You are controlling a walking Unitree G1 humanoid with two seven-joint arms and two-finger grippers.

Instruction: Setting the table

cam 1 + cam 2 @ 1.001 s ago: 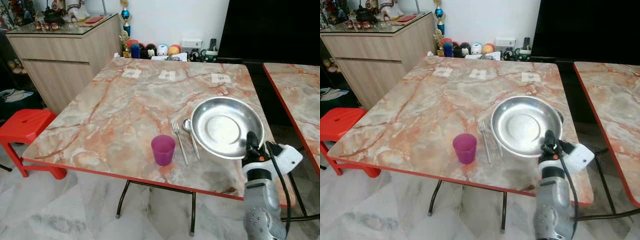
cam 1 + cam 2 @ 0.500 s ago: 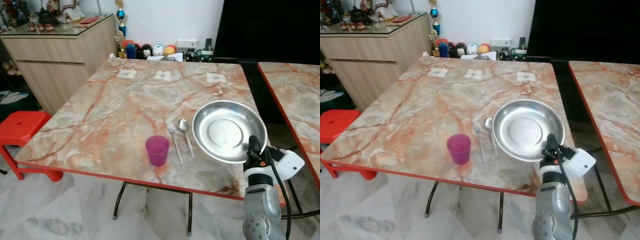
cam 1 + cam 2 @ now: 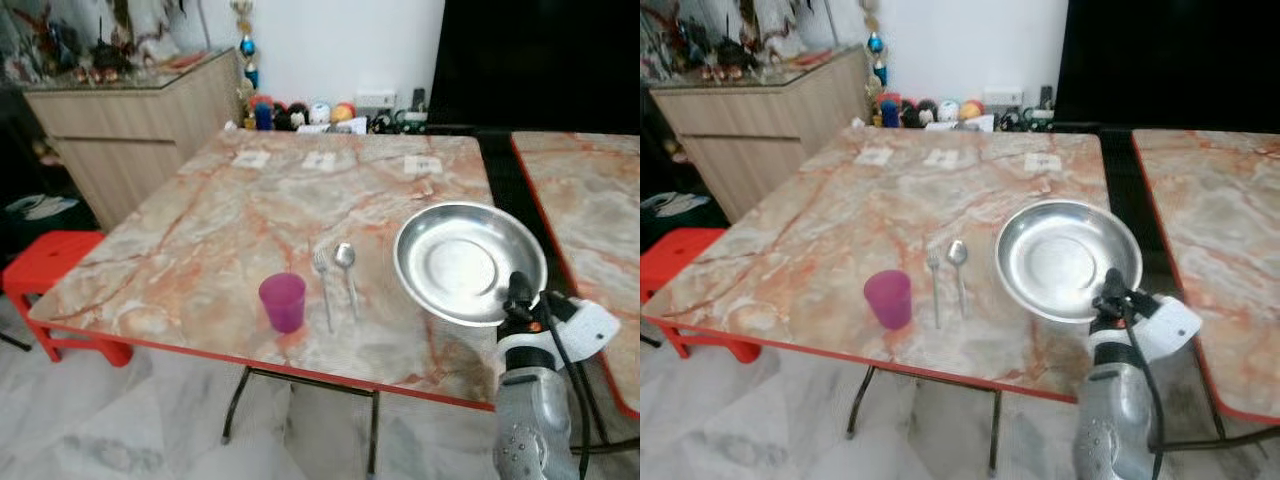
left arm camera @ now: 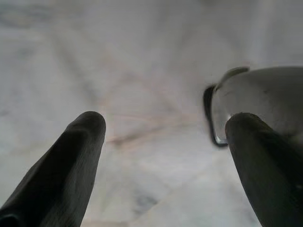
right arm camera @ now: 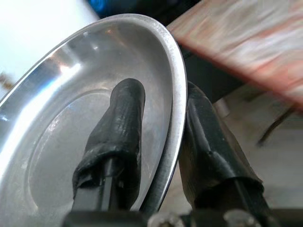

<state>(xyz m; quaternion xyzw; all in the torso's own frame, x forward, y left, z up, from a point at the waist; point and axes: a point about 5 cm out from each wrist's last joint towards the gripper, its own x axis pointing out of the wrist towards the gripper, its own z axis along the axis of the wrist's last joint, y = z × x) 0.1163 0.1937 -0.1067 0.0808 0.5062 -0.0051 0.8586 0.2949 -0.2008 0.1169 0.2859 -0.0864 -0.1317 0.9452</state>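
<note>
One steel plate (image 3: 468,262), one purple cup (image 3: 282,301), one fork (image 3: 323,272) and one spoon (image 3: 346,264) are counted. The plate is pinched at its near rim by the right gripper (image 5: 158,137), one finger inside and one outside, and is held over the marble table (image 3: 230,220) at its right near part. The cutlery lies side by side between cup and plate. The left gripper (image 4: 165,156) is spread above pale floor tiles. A red stool (image 3: 50,275) stands left, a wooden cabinet (image 3: 150,120) far left, and a second table (image 3: 590,200) right.

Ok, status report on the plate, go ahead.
Right gripper shut on steel plate rim, plate over table's right side. Left gripper open, idle over floor. Fork, spoon, purple cup beside it.
</note>
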